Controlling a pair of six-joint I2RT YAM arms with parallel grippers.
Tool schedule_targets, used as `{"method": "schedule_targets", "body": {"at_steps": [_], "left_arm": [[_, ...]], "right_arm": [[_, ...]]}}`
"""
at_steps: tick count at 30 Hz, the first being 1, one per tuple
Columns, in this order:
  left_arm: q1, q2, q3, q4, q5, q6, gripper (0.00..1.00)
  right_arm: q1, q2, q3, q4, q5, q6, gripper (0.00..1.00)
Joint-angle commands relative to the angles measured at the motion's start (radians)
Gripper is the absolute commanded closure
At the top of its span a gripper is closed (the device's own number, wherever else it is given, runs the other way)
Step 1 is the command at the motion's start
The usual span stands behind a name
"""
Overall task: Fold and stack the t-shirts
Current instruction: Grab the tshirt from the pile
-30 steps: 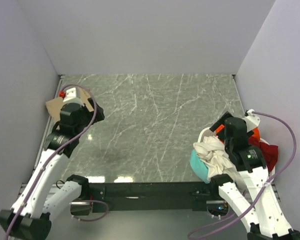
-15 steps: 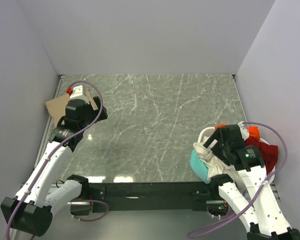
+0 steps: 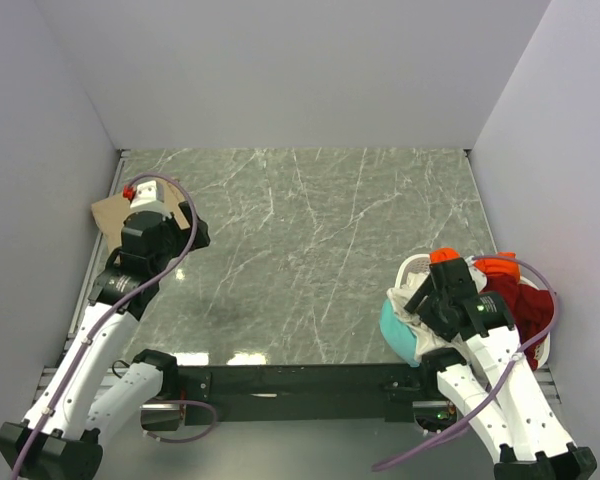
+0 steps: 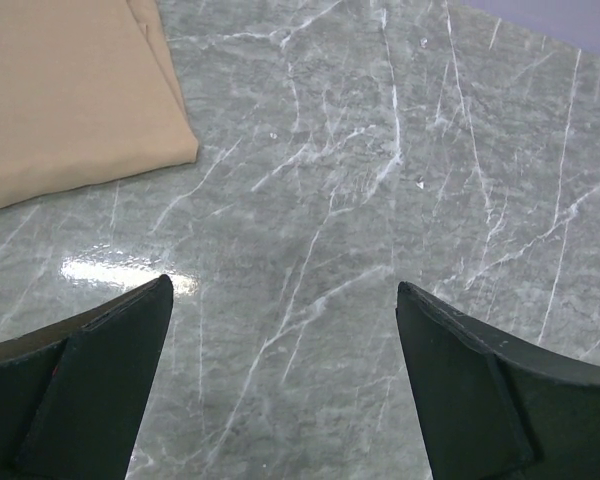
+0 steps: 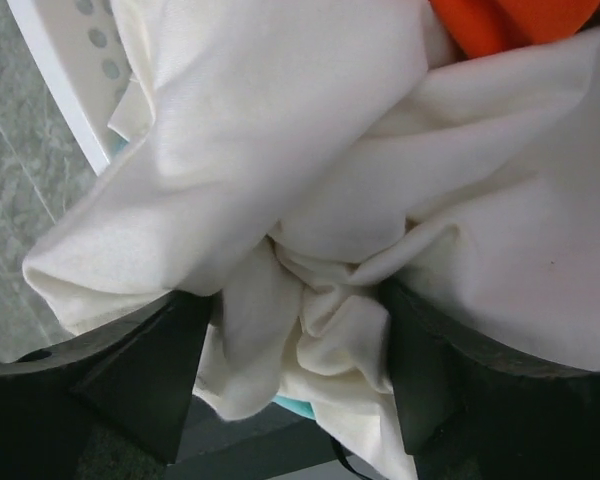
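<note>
Cream-white crumpled cloth t-shirt (image 5: 280, 130) sits between wide jaws of the right gripper (image 5: 290, 300); left gripper (image 4: 282, 290) gapes near folded tan t-shirt (image 4: 60, 100).

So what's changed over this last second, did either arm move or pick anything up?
The right tool came down and nearer, from the white basket's far side onto the bunched cream-white t-shirt. Its open fingers now straddle the cloth, nothing gripped yet. The left tool barely shifted, open over bare table beside the folded tan t-shirt. The shirts seem unmoved.
</note>
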Motion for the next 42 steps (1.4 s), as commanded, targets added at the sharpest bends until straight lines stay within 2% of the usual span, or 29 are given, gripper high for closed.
{"method": "schedule_targets", "body": {"at_steps": [1,2,3,5,6,11,19,26,29,33,35,42], "left_arm": [[0.001,-0.036,-0.002,-0.004,-0.025,-0.006,0.01],[0.002,-0.036,0.0,-0.004,-0.024,-0.008,0.0],[0.001,-0.037,0.005,-0.004,-0.022,-0.008,0.01],[0.001,-0.039,0.006,-0.006,-0.021,-0.013,0.0],[0.001,-0.039,0.008,-0.007,-0.019,-0.014,0.01],[0.001,-0.046,0.003,0.0,-0.019,-0.022,0.01],[0.001,-0.05,0.005,-0.003,-0.031,-0.011,0.01],[0.001,-0.045,-0.008,0.008,-0.014,-0.022,0.01],[0.001,-0.047,-0.014,0.023,-0.007,-0.025,0.01],[0.001,-0.028,-0.002,0.027,0.016,-0.022,0.0],[0.001,-0.019,0.017,0.02,0.018,-0.022,0.0],[0.001,-0.048,0.011,0.068,0.134,-0.011,0.01]], "right_arm": [[-0.003,-0.001,-0.014,0.041,-0.015,0.012,0.27],[-0.003,-0.001,-0.008,0.038,-0.011,0.007,0.33],[-0.005,-0.001,0.013,0.035,0.005,0.004,0.58],[-0.003,-0.005,0.047,0.009,0.026,-0.002,0.82],[-0.003,-0.005,0.096,-0.003,0.043,-0.005,1.0],[-0.003,0.027,0.292,-0.095,0.131,-0.042,1.0],[-0.003,0.147,0.768,-0.241,0.328,-0.115,1.0],[-0.003,0.223,1.104,-0.256,0.419,-0.192,1.0],[-0.005,0.225,1.159,-0.149,0.413,-0.278,1.0],[-0.003,0.225,1.179,0.085,0.353,-0.393,1.0],[-0.003,0.246,1.182,0.144,0.292,-0.434,1.0],[0.007,0.318,1.034,0.48,-0.108,-0.375,1.0]]}}
